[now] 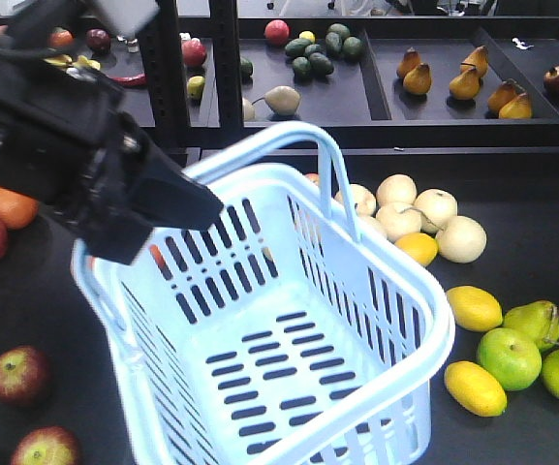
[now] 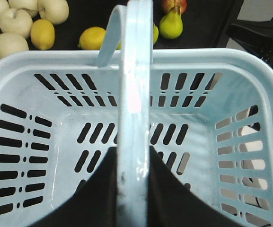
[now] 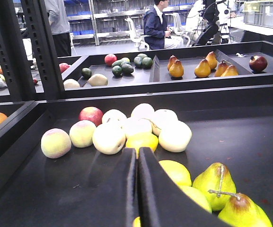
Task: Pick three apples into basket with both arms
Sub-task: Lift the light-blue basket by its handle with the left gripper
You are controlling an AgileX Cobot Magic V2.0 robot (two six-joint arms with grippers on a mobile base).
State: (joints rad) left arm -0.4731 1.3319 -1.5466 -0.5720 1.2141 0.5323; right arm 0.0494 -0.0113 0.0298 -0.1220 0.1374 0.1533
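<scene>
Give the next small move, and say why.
Probably open the right fingers: they are shut on nothing, the basket, held by the left fingers, is empty, and the apples lie outside it.

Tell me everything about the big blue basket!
The pale blue plastic basket is a rounded rectangle with rows of slots in its walls and floor and a thick, smooth rim. It is empty inside. Its loop handle stands upright over the middle. The left hand has its black fingers on either side of that handle and seems to be gripping it. The basket looks tipped over the black table; whether it rests there is unclear.
</scene>
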